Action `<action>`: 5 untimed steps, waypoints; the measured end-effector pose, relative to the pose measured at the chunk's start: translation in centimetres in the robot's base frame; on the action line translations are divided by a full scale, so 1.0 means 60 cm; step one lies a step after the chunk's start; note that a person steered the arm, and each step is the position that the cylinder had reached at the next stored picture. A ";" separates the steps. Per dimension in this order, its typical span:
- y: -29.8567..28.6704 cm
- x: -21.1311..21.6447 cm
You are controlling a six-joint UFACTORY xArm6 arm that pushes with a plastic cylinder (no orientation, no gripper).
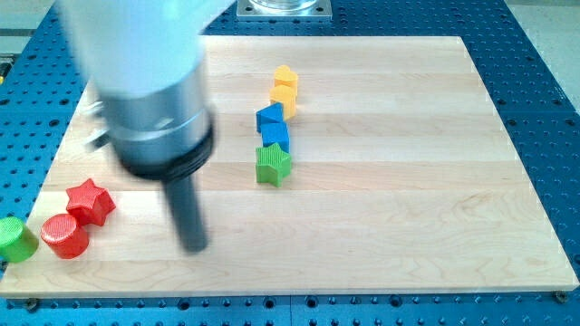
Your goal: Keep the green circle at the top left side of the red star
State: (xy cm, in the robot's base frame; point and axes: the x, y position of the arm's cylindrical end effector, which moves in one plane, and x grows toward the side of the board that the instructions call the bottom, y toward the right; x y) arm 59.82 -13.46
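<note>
The green circle (15, 239) sits at the board's left edge near the view's bottom left. The red star (90, 201) lies up and to the right of it. A red circle (63, 235) stands between them, touching the star's lower left. My tip (193, 244) rests on the board to the right of the red star and the red circle, apart from all blocks. The arm's blurred grey body hides the board's upper left part.
A column of blocks stands in the middle of the wooden board (408, 181): a yellow block (285, 77), a second yellow block (283, 98), a blue block (269, 117), a second blue block (275, 136) and a green star (272, 165).
</note>
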 end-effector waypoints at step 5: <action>-0.276 0.029</action>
State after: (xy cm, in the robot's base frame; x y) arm 61.56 -30.04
